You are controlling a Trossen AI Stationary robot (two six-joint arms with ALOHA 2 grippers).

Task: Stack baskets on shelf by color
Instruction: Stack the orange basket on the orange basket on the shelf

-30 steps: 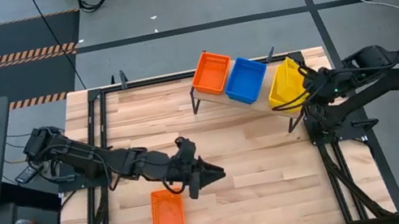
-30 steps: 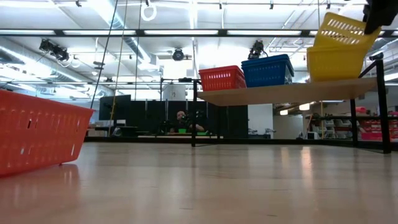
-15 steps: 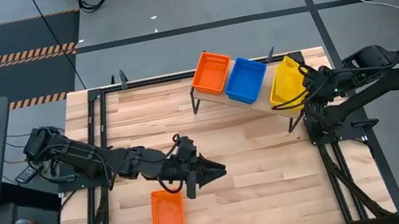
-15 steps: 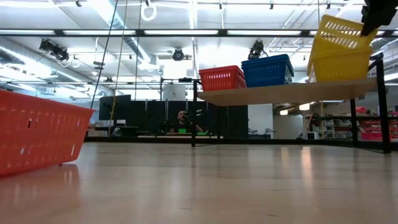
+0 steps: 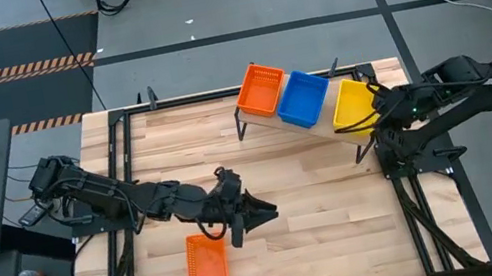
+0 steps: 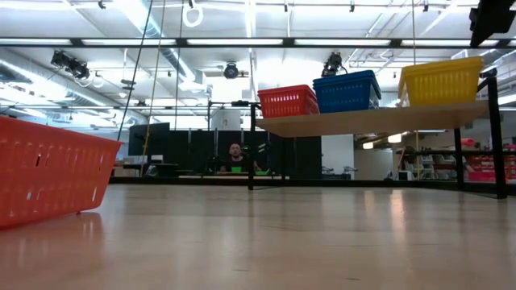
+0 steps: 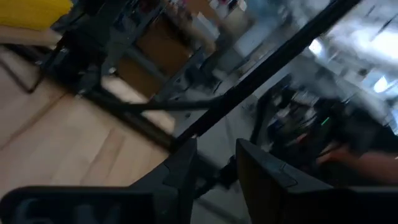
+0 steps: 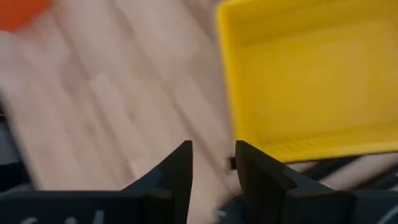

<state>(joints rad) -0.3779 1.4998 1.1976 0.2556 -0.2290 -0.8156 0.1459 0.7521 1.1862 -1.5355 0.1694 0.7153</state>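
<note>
Now the yellow basket (image 5: 352, 104) sits level on the shelf (image 6: 379, 118) beside the blue stack (image 5: 304, 99). The right gripper (image 5: 385, 107), jaws parted and empty, should back straight off. The left gripper (image 5: 261, 213), narrowly spread and empty, hovers near the orange basket (image 5: 206, 261) on the table — take its rim squarely.

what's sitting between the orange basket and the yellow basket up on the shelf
A blue basket sits between the orange basket and the yellow basket on the shelf. The high view shows the row from above; the low view confirms it.
</note>
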